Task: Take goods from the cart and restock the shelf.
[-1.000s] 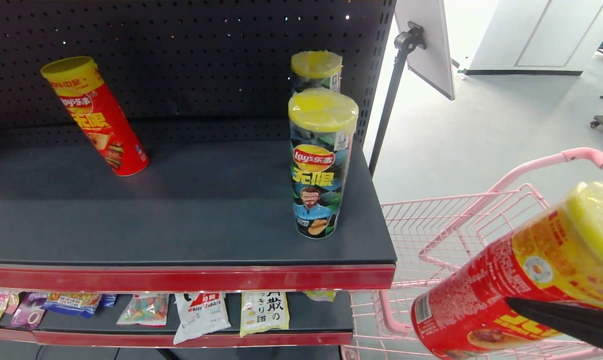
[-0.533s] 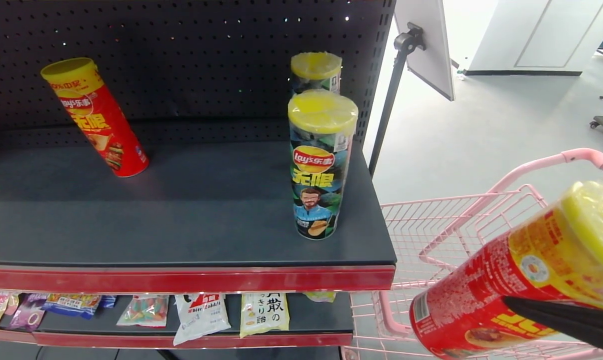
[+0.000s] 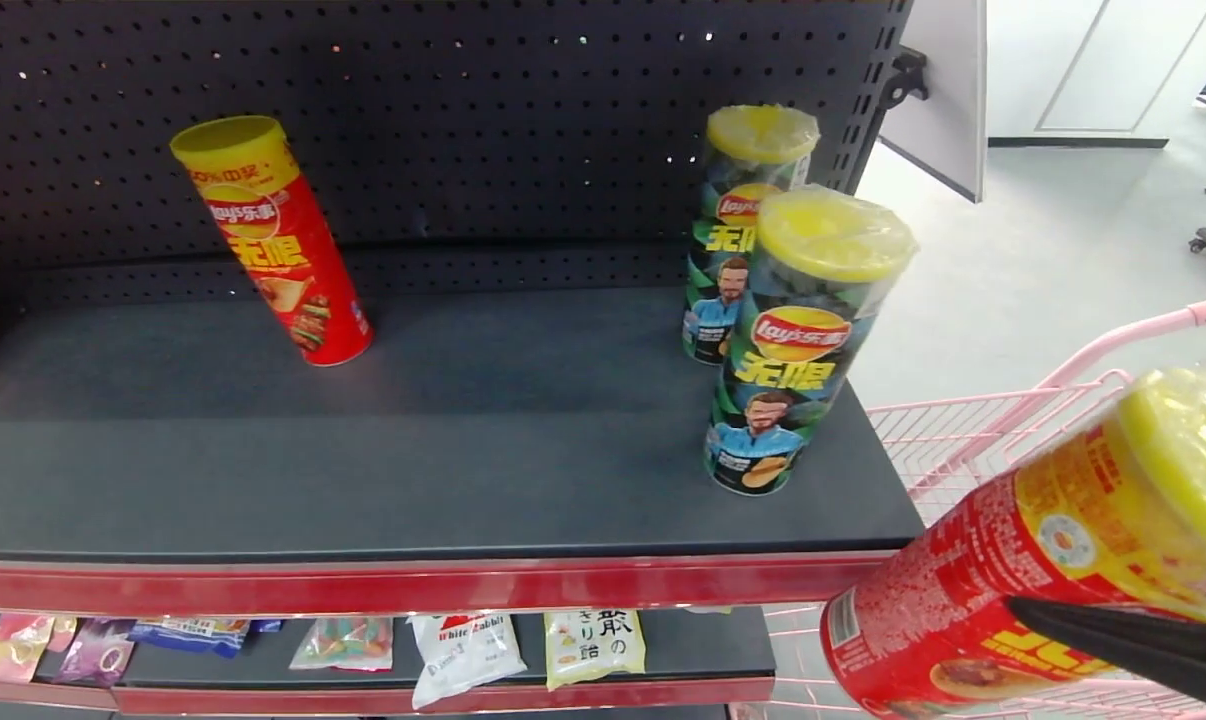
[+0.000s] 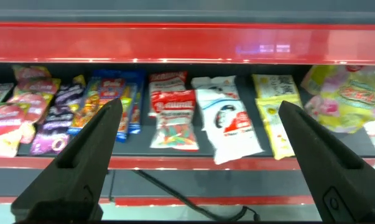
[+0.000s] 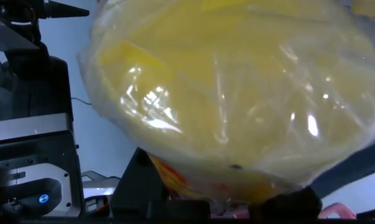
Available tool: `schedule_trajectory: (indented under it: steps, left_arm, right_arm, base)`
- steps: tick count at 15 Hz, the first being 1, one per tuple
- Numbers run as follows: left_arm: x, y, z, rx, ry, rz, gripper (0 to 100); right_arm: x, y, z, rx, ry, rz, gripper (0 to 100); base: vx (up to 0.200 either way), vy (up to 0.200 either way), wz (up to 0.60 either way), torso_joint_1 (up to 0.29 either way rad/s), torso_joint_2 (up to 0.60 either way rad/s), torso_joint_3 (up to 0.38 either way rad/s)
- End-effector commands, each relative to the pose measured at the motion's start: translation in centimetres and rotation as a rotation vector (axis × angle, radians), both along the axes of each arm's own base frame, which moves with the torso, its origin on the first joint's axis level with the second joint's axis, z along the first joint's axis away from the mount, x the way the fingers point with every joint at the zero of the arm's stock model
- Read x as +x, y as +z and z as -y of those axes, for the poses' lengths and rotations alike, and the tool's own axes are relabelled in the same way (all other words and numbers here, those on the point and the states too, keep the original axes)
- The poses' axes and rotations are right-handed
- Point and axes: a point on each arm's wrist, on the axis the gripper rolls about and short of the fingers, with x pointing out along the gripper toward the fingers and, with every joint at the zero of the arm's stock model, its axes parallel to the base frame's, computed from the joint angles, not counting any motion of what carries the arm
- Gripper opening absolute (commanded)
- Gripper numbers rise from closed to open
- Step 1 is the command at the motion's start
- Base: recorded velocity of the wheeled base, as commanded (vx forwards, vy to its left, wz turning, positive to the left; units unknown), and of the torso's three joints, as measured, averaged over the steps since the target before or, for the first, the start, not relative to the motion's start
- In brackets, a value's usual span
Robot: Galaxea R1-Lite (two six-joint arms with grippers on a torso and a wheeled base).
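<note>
right claw (image 3: 1033, 590) is clenched on the held red can (image 3: 1023, 540), gripping it mid-body. the can is tilted, yellow lid (image 5: 237, 93) end high and base low. it hangs over the cart side, off the shelf's right front corner, not touching the shelf. left claw (image 4: 199, 107) is spread wide with nothing in it, parked low facing the lower shelf (image 4: 175, 163).

shelf (image 3: 443, 470): three cans stocked, with a wide bare stretch of board between them.
cart (image 3: 1203, 312): pink, just right of the shelf. basket mostly hidden behind the held can, so i can't tell what stock is left in it.
standing red can (image 3: 273, 240): left rear, near the pegboard.
front green can (image 3: 793, 350): upright near the right front edge.
rear green can (image 3: 743, 230): just behind it.
snack bags (image 3: 463, 645): lie in a row on the lower shelf, not part of this step.

status, my read: pick is done, place is not. the held can has to travel left over the shelf lip, go upright and be set down, probably in the bare stretch by the other red one. after that, repeat for whatever the cart has left.
</note>
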Motion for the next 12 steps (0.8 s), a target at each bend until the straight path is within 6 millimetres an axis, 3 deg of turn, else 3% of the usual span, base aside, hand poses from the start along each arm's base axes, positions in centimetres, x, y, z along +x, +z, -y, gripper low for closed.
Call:
schedule_trajectory:
  steps: [1,12]
  left_arm:
    - [0.0,-0.01,0.0,0.0,0.0,-0.001,100]
    - [0.0,-0.01,0.0,0.0,0.0,-0.001,100]
  right_arm:
    - [-0.04,0.01,0.02,0.001,0.001,0.001,0]
    - [-0.16,-0.17,0.13,-0.001,0.0,0.0,0]
  base:
    - [0.0,0.2,0.0,-0.002,0.01,0.007]
    - [0.0,0.2,0.0,0.003,0.0,0.002]
